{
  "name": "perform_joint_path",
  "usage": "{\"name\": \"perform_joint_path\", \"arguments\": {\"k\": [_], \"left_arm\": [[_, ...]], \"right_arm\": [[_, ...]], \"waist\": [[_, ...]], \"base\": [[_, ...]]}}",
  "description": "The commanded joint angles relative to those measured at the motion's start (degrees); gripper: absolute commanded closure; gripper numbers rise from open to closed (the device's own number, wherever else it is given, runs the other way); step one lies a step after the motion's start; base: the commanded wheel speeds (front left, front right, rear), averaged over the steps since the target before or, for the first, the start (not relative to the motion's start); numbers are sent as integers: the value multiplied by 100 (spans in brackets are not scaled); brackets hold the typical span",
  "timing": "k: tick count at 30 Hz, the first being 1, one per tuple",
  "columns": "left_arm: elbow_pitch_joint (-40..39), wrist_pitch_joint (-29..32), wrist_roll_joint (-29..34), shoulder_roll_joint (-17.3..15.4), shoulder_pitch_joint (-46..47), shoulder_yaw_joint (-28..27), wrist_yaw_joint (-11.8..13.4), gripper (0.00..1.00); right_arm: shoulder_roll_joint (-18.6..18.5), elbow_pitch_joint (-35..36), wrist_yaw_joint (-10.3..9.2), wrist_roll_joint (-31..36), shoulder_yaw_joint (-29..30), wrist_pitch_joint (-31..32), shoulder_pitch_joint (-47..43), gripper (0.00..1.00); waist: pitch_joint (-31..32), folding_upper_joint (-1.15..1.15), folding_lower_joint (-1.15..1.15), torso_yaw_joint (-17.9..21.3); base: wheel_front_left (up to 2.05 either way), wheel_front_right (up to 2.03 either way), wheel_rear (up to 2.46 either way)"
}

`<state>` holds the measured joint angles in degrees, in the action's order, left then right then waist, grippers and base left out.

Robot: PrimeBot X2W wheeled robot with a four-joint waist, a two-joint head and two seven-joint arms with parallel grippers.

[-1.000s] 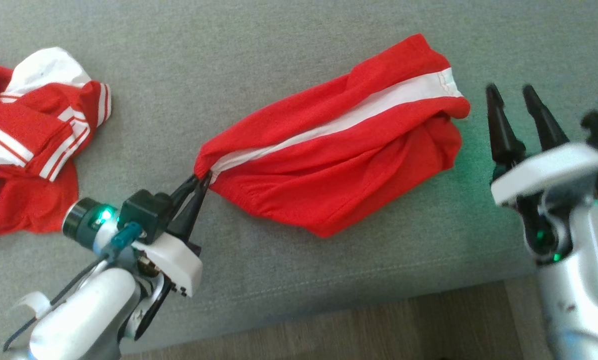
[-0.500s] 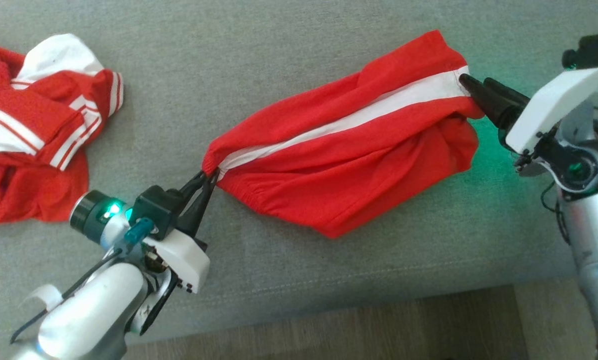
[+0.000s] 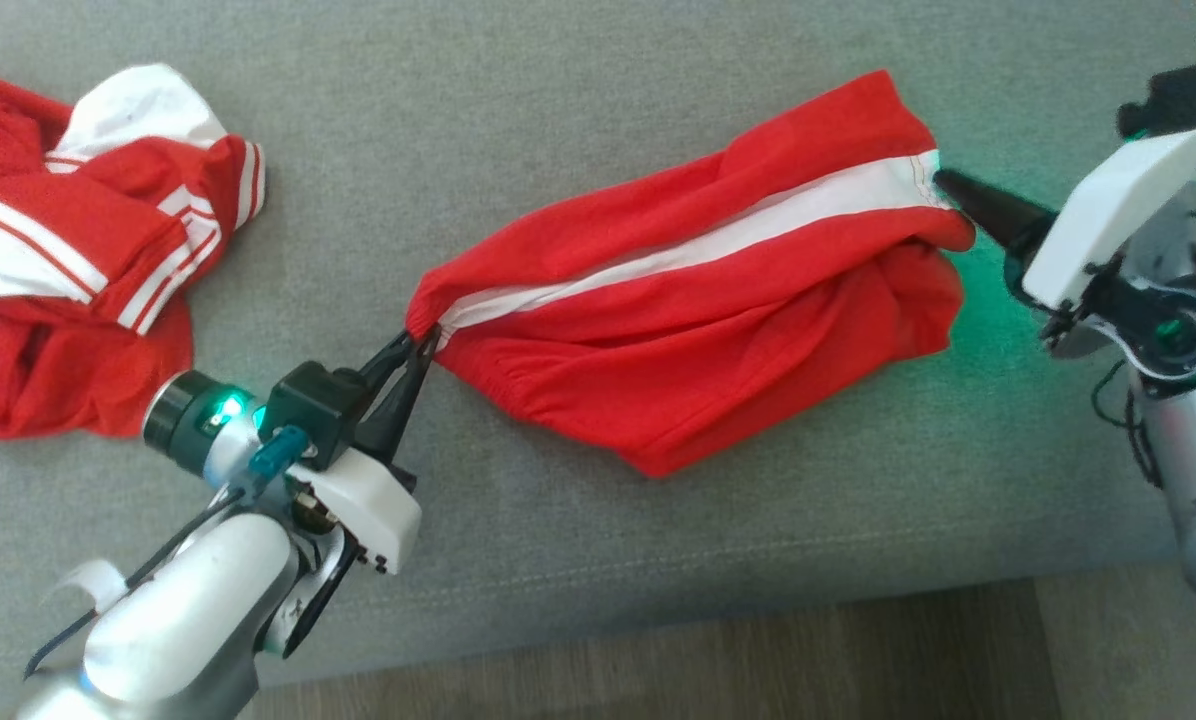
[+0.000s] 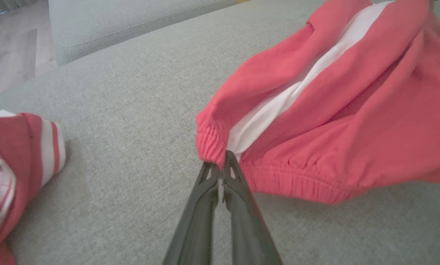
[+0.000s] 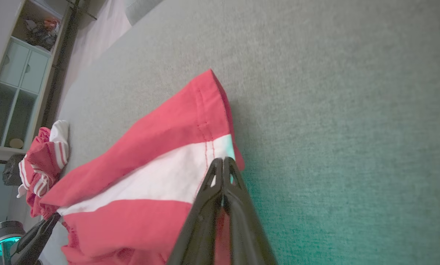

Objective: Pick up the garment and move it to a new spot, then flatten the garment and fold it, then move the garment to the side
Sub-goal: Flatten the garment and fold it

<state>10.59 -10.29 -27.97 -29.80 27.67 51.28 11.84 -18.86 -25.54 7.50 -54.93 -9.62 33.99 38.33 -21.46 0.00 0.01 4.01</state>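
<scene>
The left tool [image 3: 415, 345] was pinched shut on the elastic waistband end of the red garment [image 3: 698, 330], the right tool [image 3: 943, 182] clamped on its white-striped hem; it lay bunched on the sofa [image 3: 558, 120]. Smart play, I reckoned: draw both ends apart evenly and low, no jerking.

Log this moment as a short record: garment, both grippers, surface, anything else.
garment: red garment with white stripe, stretched out, held at both ends
left gripper: shut on its elastic end
right gripper: shut on its hem at the stripe
surface: grey cushion
other: crumpled red-and-white striped clothing at the left, untouched
</scene>
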Motion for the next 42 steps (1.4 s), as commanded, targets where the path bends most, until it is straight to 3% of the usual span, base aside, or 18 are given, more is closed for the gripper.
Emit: {"name": "perform_joint_path", "arguments": {"k": [1,7,11,12,13,25,26,27,28,36,42], "left_arm": [[-126,-88,-23,-134,227,-211,-1,100],[-332,-202,-2,-197,362,-322,8,100],[-494,-152,-73,-299,391,-402,17,100],[-537,-123,-83,-329,388,-411,26,100],[-580,-103,-92,-356,381,-421,39,100],[-634,-15,2,-185,582,-237,-31,100],[-600,-23,6,-155,606,-221,-48,100],[-563,-33,8,-129,624,-206,-64,100],[-520,-51,6,-110,638,-195,-85,100],[-265,-181,2,-29,716,-174,-177,100],[-224,-234,108,-79,1309,-265,-434,100]], "right_arm": [[-171,280,-1,-90,13,-154,165,100],[-341,431,-1,-384,197,-454,280,100],[-403,361,-1,-507,156,-320,262,100],[-406,310,-1,-521,127,-245,234,0],[-392,251,-1,-555,96,-150,206,0],[-70,-783,-1,-1274,267,429,322,0],[-51,-831,-1,-1332,283,439,347,12],[-43,-865,-1,-1373,294,430,368,60],[-46,-884,-1,-1396,291,415,385,100],[-316,-669,-1,-1544,394,92,481,100],[-610,-323,-1,-1497,404,-306,846,100]], "waist": [[67,0,-1,35],[323,0,-1,169],[498,0,-1,274],[502,0,-1,283],[491,0,-1,283],[13,0,-1,-239],[3,0,-1,-272],[0,0,-1,-299],[0,0,-1,-318],[212,0,-1,-342],[398,0,-1,-205]], "base": [[0,0,0],[0,0,0],[0,0,0],[0,0,0],[0,0,0],[0,0,0],[0,0,0],[0,0,0],[0,0,0],[0,0,0],[0,0,0]]}}
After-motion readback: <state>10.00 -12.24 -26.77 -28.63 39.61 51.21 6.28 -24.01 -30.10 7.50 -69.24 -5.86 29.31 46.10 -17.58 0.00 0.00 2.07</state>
